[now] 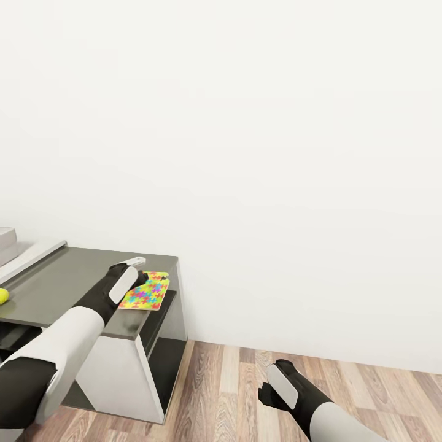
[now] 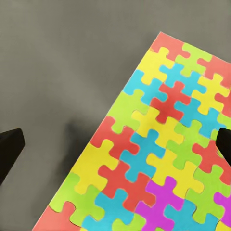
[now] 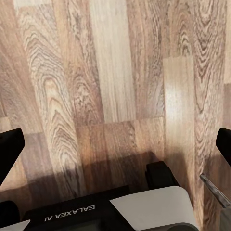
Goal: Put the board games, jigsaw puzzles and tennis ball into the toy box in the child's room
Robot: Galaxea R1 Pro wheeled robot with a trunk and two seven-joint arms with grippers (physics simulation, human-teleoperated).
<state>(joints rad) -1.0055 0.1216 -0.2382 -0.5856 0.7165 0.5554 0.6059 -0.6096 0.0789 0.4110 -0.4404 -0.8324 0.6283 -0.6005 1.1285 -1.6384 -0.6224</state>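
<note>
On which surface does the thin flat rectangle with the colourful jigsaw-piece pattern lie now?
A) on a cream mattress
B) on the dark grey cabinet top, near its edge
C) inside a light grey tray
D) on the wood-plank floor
B: the thin flat jigsaw-patterned rectangle lies flat on the dark grey cabinet top, near its edge, with the left gripper open above it.

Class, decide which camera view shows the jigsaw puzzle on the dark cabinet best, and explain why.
The left wrist view: the jigsaw puzzle looms large there, its pieces distinct. In the head view it is small, partly behind the left hand. The right wrist view shows wood floor.
</note>
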